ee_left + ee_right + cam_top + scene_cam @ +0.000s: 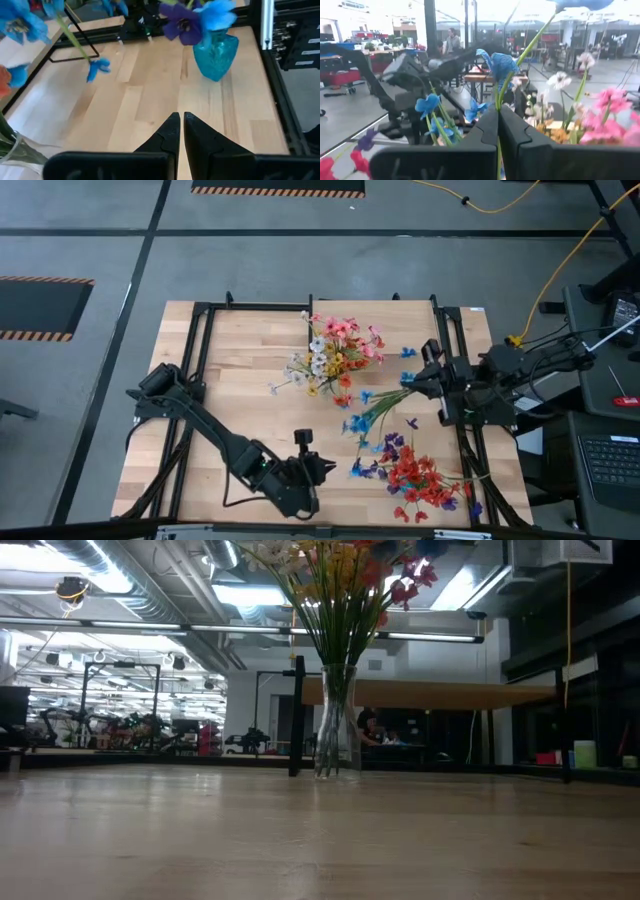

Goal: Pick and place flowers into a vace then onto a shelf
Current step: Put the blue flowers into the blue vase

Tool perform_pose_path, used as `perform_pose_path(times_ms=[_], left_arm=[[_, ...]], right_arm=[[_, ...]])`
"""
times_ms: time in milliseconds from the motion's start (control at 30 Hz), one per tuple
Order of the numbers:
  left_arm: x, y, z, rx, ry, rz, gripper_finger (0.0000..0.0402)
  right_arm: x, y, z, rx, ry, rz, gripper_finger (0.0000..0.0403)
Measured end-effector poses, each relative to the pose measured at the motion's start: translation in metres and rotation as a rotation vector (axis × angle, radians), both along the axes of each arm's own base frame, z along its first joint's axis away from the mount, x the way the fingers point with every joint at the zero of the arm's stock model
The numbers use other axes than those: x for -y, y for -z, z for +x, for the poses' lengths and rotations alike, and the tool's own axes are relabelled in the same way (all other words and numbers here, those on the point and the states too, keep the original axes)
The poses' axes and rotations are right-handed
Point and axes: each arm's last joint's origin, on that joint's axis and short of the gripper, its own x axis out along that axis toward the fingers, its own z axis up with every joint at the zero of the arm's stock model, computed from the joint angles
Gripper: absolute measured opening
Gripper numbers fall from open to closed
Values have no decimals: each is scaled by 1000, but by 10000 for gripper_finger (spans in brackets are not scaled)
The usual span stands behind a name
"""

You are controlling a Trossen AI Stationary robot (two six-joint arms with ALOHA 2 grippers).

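Tabletop (250,370): right gripper (408,380) pinches flowers (375,408), stems slanting

Flowers (345,350) pink, yellow, white; blue, purple, red sprays (415,475); teal vase (216,55); pale wood tabletop (250,395).

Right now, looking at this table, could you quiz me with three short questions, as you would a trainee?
1. True or false: the left end effector is gripping a flower.
2. What colour is the bloom on the stem pinched in the right end effector? A red, B blue, C yellow.
3. Fill in: the clear vase holding flowers stands ___.

Key:
1. False; it is shut on nothing.
2. B, a blue bloom.
3. Upright.
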Motion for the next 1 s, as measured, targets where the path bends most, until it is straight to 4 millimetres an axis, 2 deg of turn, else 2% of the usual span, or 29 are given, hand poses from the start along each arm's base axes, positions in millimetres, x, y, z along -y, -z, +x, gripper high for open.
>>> perform_pose_path(times_ms=[367, 733, 1000], left_arm=[[-24, 0, 15, -10, -51, -10, 17], [-37, 0, 23, -9, -87, -9, 17], [-45, -1, 28, -11, -80, 27, 17]], right_arm=[[2, -23, -6, 93, 12, -40, 0], [3, -41, -10, 181, -3, -26, 0], [0, -54, -5, 240, -38, -32, 0]])
